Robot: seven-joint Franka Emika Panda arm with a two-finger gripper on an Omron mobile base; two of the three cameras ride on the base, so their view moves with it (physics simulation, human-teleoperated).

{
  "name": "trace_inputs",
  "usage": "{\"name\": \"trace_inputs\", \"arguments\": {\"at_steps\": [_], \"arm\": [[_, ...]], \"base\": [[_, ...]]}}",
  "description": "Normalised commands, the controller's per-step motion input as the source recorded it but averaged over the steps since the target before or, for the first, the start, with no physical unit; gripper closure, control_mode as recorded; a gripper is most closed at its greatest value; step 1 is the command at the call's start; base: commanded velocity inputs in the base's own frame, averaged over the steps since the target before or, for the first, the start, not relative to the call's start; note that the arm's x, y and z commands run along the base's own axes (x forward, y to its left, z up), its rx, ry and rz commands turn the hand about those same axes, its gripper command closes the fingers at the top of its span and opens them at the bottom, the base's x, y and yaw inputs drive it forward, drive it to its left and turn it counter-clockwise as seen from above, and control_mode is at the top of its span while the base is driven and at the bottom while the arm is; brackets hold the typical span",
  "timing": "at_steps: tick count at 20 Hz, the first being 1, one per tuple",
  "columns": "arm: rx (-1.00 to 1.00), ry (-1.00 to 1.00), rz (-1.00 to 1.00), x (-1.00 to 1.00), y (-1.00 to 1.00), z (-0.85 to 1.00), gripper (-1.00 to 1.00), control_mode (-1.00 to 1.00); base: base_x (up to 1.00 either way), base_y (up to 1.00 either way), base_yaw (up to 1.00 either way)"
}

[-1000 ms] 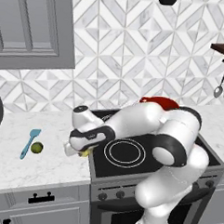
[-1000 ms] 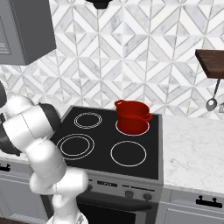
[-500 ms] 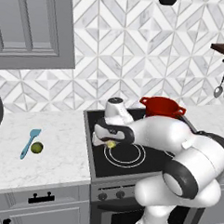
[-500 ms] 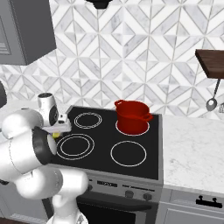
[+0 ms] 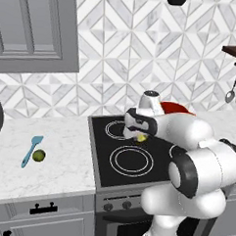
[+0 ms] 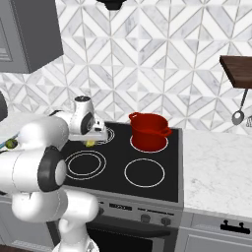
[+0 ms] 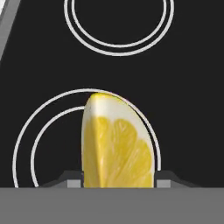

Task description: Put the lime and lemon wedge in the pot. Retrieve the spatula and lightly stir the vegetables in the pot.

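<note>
My gripper (image 5: 140,138) is shut on the yellow lemon wedge (image 7: 116,144), which hangs above the black stovetop's front left burner. From the right base camera the lemon wedge (image 6: 90,143) shows just under the hand. The squat red pot (image 6: 148,131) stands on the back right burner, to the right of the gripper and apart from it; from the left base camera the pot (image 5: 175,108) is mostly hidden behind the arm. The olive-green lime (image 5: 38,155) lies on the white counter left of the stove, touching the light-blue spatula (image 5: 31,150).
The black stove (image 5: 132,160) has several ringed burners. Metal utensils (image 6: 238,116) hang under a dark wood shelf (image 6: 237,70) at the right. A grey cabinet (image 5: 36,30) hangs at the upper left. White marble counter (image 6: 216,162) runs right of the stove.
The arm has swung right from the counter, carrying the lemon wedge over the stove's front left burner and on toward the back burner near the pot. Lime and spatula have not moved.
</note>
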Motion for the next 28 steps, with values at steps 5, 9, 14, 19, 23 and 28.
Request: {"name": "trace_inputs", "arguments": {"at_steps": [5, 9, 14, 19, 23, 28], "arm": [[0.0, -0.02, -0.12, 0.78, -0.97, 0.96, 1.0, -1.0], [0.02, -0.05, -0.1, 0.52, -0.75, 0.35, 1.0, -1.0], [0.0, 0.04, -0.06, 0.18, -0.27, -0.02, 1.0, -1.0], [0.0, 0.02, -0.04, 0.09, -0.11, -0.15, 1.0, -1.0], [0.0, 0.0, -0.05, 0.12, -0.31, -0.22, 1.0, -1.0], [0.0, 0.0, -0.06, 0.27, -0.51, -0.18, 1.0, -1.0]], "base": [[0.0, 0.0, 0.0], [0.0, 0.0, 0.0], [0.0, 0.0, 0.0], [0.0, 0.0, 0.0], [0.0, 0.0, 0.0], [0.0, 0.0, 0.0]]}}
